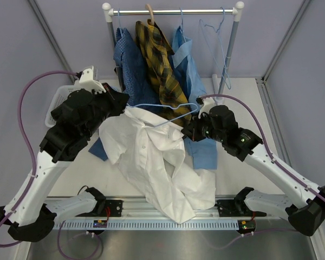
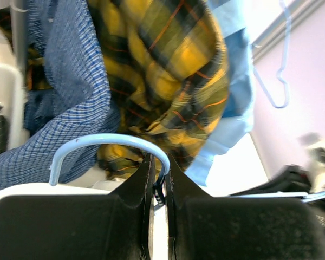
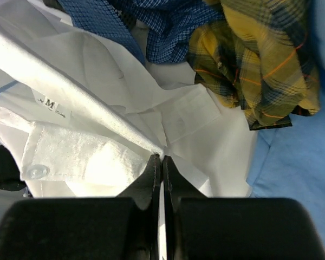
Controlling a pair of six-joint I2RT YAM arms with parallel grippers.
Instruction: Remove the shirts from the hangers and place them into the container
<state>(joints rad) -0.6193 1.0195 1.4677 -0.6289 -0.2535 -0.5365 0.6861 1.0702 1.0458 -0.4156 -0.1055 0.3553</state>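
Here the left hand (image 2: 158, 165) pinches the hook of the thin light-blue wire hanger (image 2: 97, 142), seemingly anchoring it so the right hand (image 3: 161, 162), nipping the white collared shirt (image 3: 97, 157) sprawled on the tabletop (image 1: 262, 96), can peel it free; the white slotted plastic basket (image 1: 55, 103) sits at the back left.

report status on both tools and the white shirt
Left tool shut on hanger hook. Right tool shut on white shirt edge. Shirt sprawled on table, not in basket. Left arm sits over basket.
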